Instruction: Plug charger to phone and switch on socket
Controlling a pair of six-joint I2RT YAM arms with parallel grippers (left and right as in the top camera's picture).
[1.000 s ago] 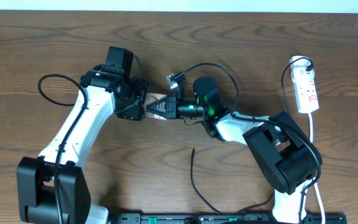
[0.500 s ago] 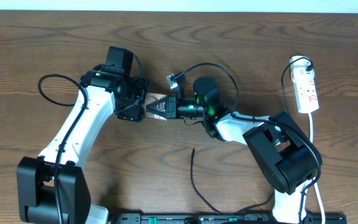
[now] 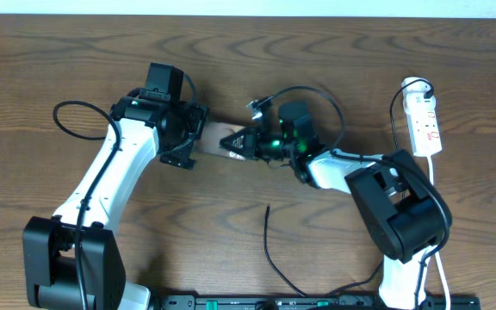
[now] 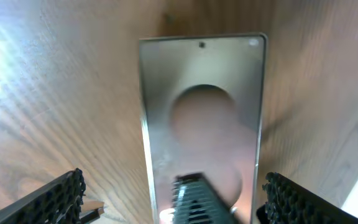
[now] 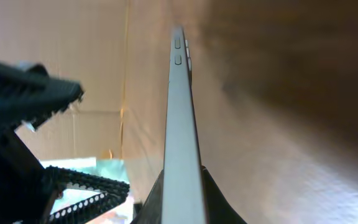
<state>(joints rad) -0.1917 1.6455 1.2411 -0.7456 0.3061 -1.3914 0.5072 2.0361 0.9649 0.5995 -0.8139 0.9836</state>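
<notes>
The phone (image 3: pixel 220 135) sits between my two grippers at the table's middle. My right gripper (image 3: pixel 238 143) is shut on one end of it; the right wrist view shows the phone (image 5: pixel 180 124) edge-on, pinched between my fingers (image 5: pixel 182 199). My left gripper (image 3: pixel 198 138) is open at the other end. In the left wrist view the glossy face of the phone (image 4: pixel 201 112) runs between my spread fingers (image 4: pixel 179 199) without touching them. The charger (image 3: pixel 266 237) lies on the table near the front, its free tip pointing up. The socket (image 3: pixel 425 126) lies at the far right.
The socket's white cord (image 3: pixel 435 185) runs down the right side past the right arm's base. A thick black robot cable (image 3: pixel 67 116) loops at the left. The table's far edge runs along the top of the overhead view.
The right gripper has turned and shifted up and right with the phone. The left gripper's fingers now stand apart from the phone.
</notes>
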